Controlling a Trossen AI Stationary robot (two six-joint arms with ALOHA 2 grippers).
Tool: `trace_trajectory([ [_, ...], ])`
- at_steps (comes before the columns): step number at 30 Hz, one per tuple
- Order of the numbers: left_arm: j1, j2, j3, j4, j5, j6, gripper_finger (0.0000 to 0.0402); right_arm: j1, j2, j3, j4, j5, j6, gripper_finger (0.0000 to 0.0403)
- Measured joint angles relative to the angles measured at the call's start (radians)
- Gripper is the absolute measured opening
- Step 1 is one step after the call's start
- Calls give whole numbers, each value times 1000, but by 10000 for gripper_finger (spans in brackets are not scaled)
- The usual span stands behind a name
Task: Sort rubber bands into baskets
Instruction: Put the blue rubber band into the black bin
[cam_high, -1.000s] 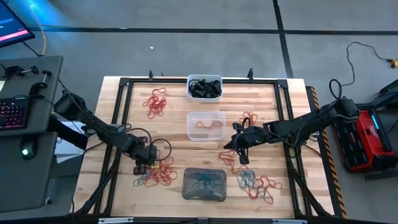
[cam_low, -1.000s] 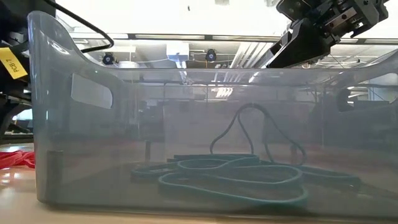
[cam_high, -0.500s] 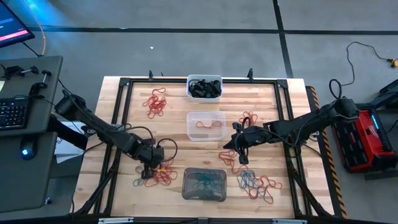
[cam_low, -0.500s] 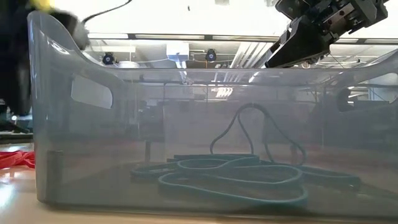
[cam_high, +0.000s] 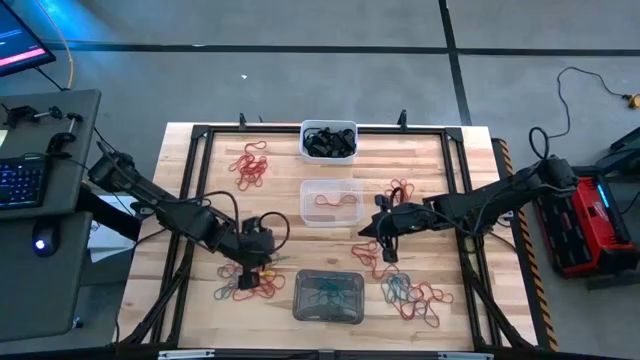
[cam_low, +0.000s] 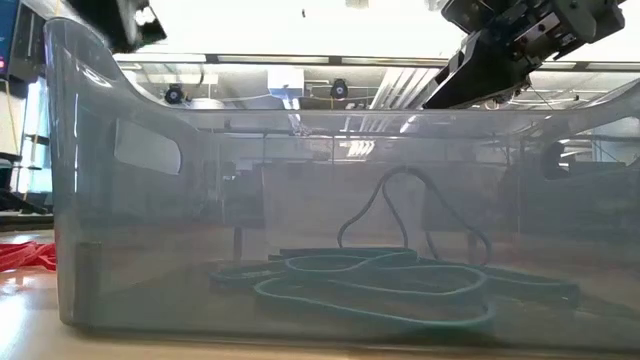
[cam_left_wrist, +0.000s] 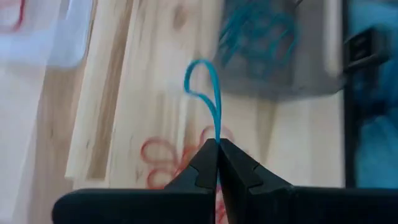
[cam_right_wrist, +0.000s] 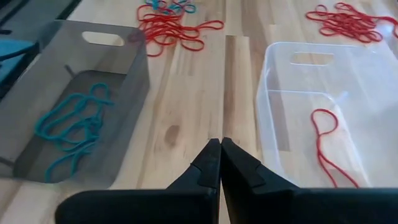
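Note:
Three baskets stand in a row down the table's middle: a white one (cam_high: 328, 140) with black rubber bands, a clear one (cam_high: 332, 202) with one red band (cam_right_wrist: 326, 143), and a grey one (cam_high: 328, 296) with teal bands (cam_low: 370, 280). My left gripper (cam_high: 263, 263) hangs above the table just left of the grey basket (cam_left_wrist: 280, 50), shut on a teal rubber band (cam_left_wrist: 202, 87). My right gripper (cam_high: 385, 250) is shut on nothing, raised to the right of the clear basket (cam_right_wrist: 336, 112). My left gripper pinches one end of the teal band (cam_left_wrist: 217, 134) between its two fingertips. The fingers slant steeply downward. The rest of the band stands out past the fingertips as a narrow loop, lifted clear of the table.
Loose bands lie in piles: a mixed red and teal pile (cam_high: 245, 285) below my left gripper, red ones at the far left (cam_high: 250, 165), and red and teal ones on the right (cam_high: 400, 190) (cam_high: 415, 295). A black frame (cam_high: 190, 200) runs around the tabletop.
My left gripper has risen from the mixed pile and gone toward the table's right edge, closer to the grey basket. In the low view the left arm has climbed to the picture's top.

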Motion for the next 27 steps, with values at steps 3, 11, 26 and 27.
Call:
trace_trajectory([
  [3,9,17,39,41,0,37,0,0,9,0,13,19,-1,0],
  [11,43,176,150,175,24,269,0,-2,24,0,50,35,-10,0],
  [26,91,496,340,237,175,560,0,-2,24,0,50,78,18,0],
  [27,95,507,340,253,190,562,0,-2,24,0,50,78,18,0],
])
